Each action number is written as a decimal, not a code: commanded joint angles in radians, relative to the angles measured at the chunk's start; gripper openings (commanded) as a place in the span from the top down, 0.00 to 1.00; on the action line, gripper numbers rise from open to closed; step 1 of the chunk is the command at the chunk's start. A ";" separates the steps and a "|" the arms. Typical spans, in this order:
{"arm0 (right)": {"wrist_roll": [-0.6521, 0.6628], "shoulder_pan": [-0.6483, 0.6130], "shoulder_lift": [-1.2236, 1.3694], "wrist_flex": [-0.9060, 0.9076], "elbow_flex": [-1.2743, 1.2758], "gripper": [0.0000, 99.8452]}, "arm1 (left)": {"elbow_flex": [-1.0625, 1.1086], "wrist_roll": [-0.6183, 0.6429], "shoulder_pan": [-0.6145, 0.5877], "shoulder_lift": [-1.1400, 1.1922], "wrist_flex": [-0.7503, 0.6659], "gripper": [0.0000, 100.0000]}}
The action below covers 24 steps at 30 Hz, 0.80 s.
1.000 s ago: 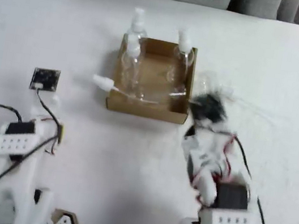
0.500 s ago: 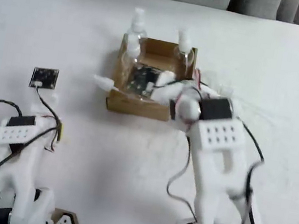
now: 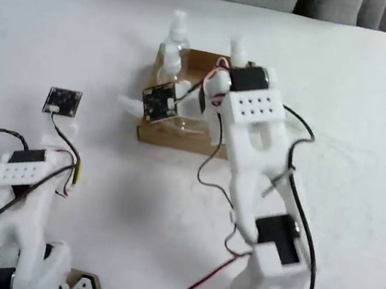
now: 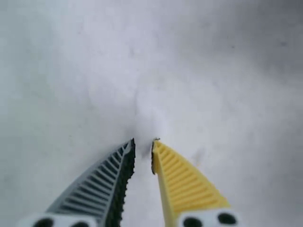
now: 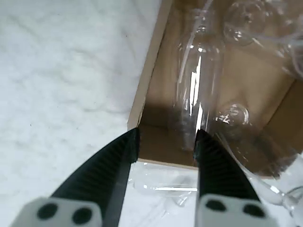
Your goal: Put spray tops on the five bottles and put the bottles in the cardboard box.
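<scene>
One clear bottle (image 5: 199, 71) sits inside the cardboard box (image 5: 161, 56), among others, just beneath my right end effector (image 5: 166, 132), which hangs released above the box's corner. My left end effector (image 4: 143, 141) is nearly clenched, grasping nothing, over the white desk (image 4: 189, 71).

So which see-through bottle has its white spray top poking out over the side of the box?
The clear plastic bottle lying low across the brown cardboard box, with its top past the wall nearest the left arm. The ones at the far wall stand upright.
</scene>
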 commanded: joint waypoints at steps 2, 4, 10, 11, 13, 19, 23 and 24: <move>0.029 -0.015 0.134 0.061 -0.204 0.80 | -0.025 -0.011 -0.004 -0.004 -0.046 0.92; 0.026 -0.015 0.185 0.076 -0.252 0.76 | -0.025 -0.011 -0.004 -0.004 -0.048 0.92; 0.021 -0.030 0.306 0.096 -0.356 0.76 | -0.025 -0.011 -0.004 -0.004 -0.049 0.92; 0.021 -0.030 0.320 0.096 -0.368 0.76 | -0.025 -0.011 -0.004 -0.004 -0.049 0.92; 0.012 -0.030 0.343 0.096 -0.385 0.76 | -0.023 -0.011 -0.004 -0.004 -0.049 0.92; -0.005 -0.030 0.384 0.096 -0.390 0.76 | -0.023 -0.011 -0.004 -0.001 -0.051 0.92; -0.006 -0.030 0.409 0.093 -0.390 0.76 | -0.023 -0.011 -0.004 -0.001 -0.051 0.92; -0.006 -0.030 0.417 0.091 -0.390 0.76 | -0.023 -0.011 -0.004 -0.001 -0.051 0.92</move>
